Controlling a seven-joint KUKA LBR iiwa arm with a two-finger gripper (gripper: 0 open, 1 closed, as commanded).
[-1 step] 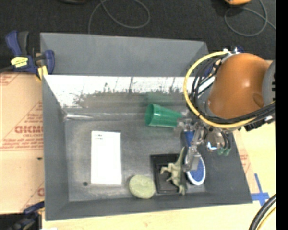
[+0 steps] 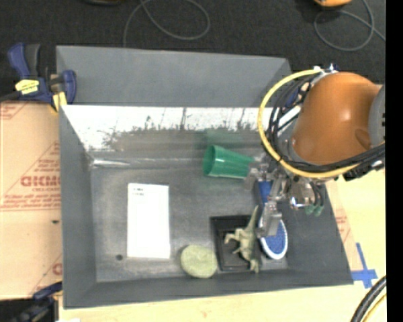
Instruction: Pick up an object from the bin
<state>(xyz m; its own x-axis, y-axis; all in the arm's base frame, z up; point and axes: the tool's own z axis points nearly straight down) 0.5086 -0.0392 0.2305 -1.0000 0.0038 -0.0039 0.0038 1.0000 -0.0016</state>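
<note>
Lying in the grey metal bin [image 2: 107,200]: white flat box [image 2: 148,220] at left, green cup [image 2: 225,162] on its side at back, pale-green lump [image 2: 199,261] and black tray [image 2: 221,228] at front

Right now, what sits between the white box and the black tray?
A pale green round lump, low between the white box and the black tray, in the camera view.

One camera is looking down on the grey bin [image 2: 75,213] from above, slightly to one side; my arm [image 2: 336,119] is showing on its right.
</note>
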